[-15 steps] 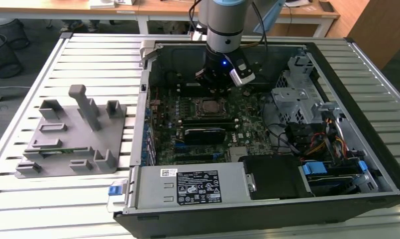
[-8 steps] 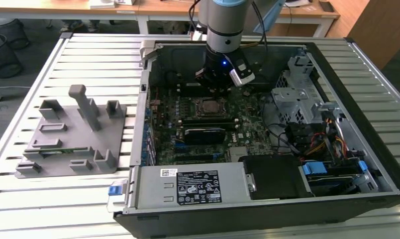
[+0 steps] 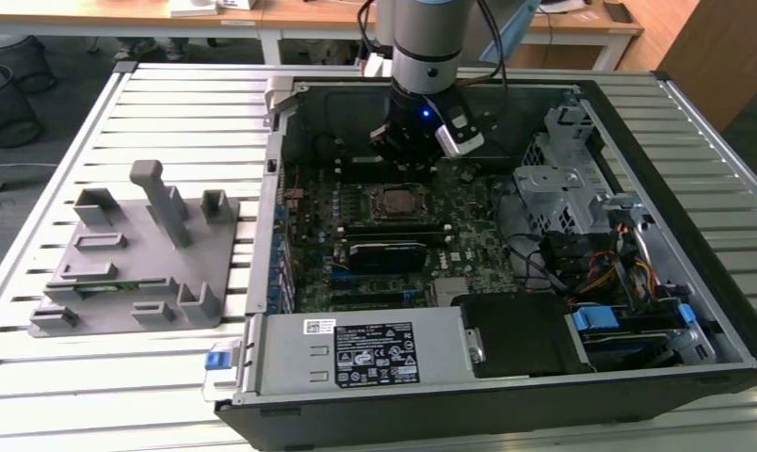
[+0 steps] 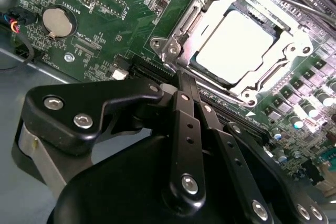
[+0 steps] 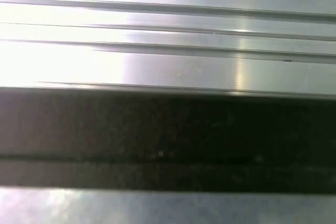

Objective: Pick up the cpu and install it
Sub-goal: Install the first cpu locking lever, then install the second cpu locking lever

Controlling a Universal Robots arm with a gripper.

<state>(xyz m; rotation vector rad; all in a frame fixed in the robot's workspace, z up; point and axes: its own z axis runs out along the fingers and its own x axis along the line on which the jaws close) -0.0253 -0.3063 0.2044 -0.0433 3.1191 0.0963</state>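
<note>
The gripper [image 4: 181, 77], fingers together and holding nothing, is hovering beside the socket [image 4: 247, 40]; the cpu [image 4: 236, 45] is lying seated, so seating should be checked squarely.

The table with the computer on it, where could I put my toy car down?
On the slatted table beyond the grey fixture, or on the slats near its front corner. Inside the computer case it is crowded with boards, cables and the end effector.

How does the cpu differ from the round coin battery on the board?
The cpu is square, pale and sits framed by the metal socket; the coin battery is round, smaller and sits in a black holder on bare green board. Both are flat, shiny metal and lie level on the motherboard.
</note>
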